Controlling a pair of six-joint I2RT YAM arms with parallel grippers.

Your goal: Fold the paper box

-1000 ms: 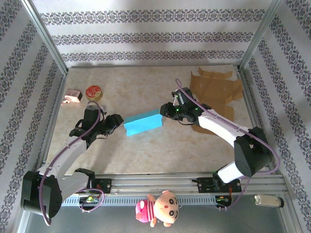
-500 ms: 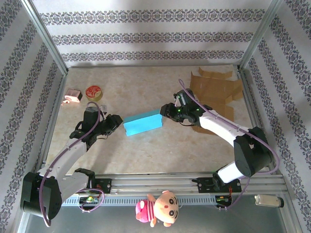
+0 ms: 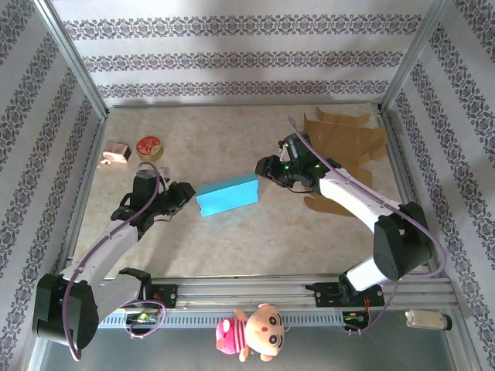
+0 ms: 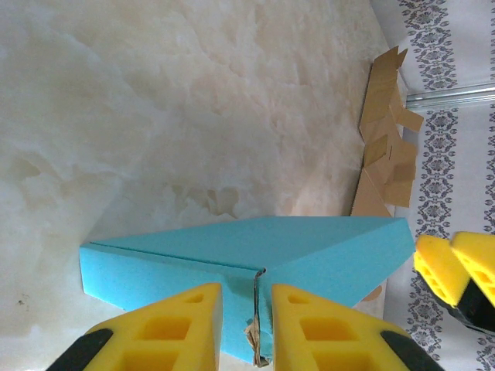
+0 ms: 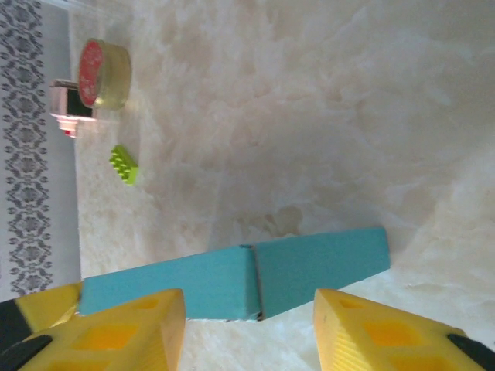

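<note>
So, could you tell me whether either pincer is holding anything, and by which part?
The left pincer appears partly closed at the blue paper box, but I can't tell whether it pinches the thin flap edge at the end nearest it. The right pincer is open, holding nothing.

Left arm (image 3: 116, 239) stretches from its base toward the blue box (image 3: 227, 195). The left gripper (image 3: 188, 192) sits at the box's left end, jaws nearly together with a slim gap and the box's end seam showing in it. I can't tell whether it pinches. Right arm (image 3: 352, 197) bends in from the box's right side, right gripper (image 3: 262, 168) just beside the box's right end — fingers (image 5: 131, 328) spread wide, I read them clear of the box.
</note>
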